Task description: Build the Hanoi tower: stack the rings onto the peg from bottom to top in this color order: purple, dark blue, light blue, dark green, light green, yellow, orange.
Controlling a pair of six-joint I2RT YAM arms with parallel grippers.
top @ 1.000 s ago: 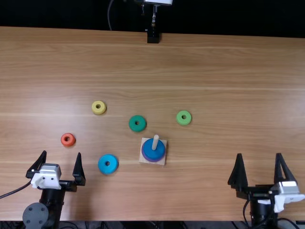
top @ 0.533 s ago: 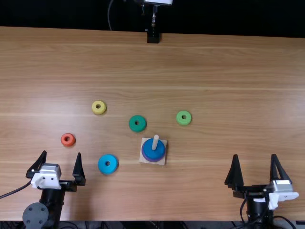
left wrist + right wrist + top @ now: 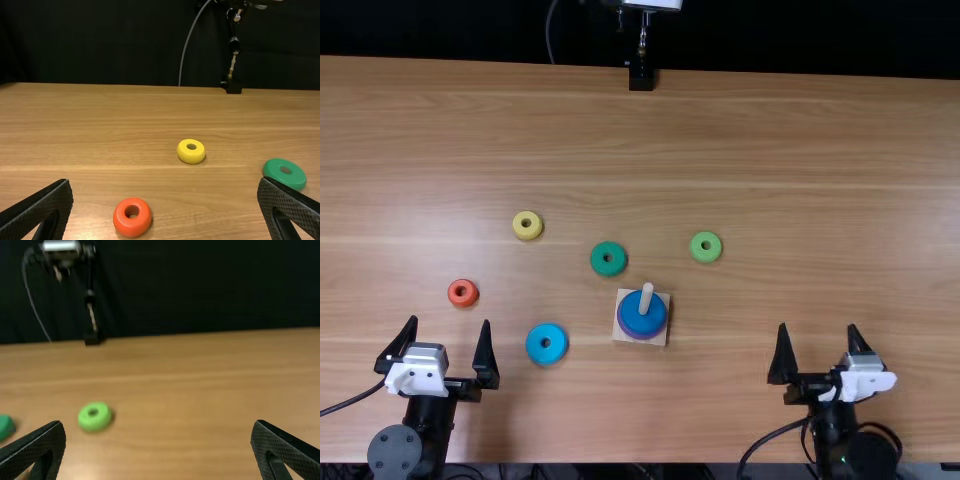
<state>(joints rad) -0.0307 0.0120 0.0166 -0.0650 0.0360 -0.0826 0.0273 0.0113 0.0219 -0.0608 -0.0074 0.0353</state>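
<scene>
Building the ring tower, with light blue judged next.
Clock directions, from the peg in the top view: nine, left gripper (image 3: 450,323), spread and empty, and orange ring (image 3: 463,301); ten, yellow ring (image 3: 527,233); between eight and nine, light blue ring (image 3: 557,350), flat on the worktop (image 3: 820,180), probably light, rigid and slightly slippery, best pinched across its outer rim, hole left free; eleven, dark green ring (image 3: 599,265); centre, purple ring (image 3: 645,338) beneath dark blue ring (image 3: 636,320), around the peg (image 3: 647,297), whose slim shaft likely needs a square, gentle lowering; between one and two, light green ring (image 3: 697,252); three, right gripper (image 3: 818,327), spread, holding nothing.
</scene>
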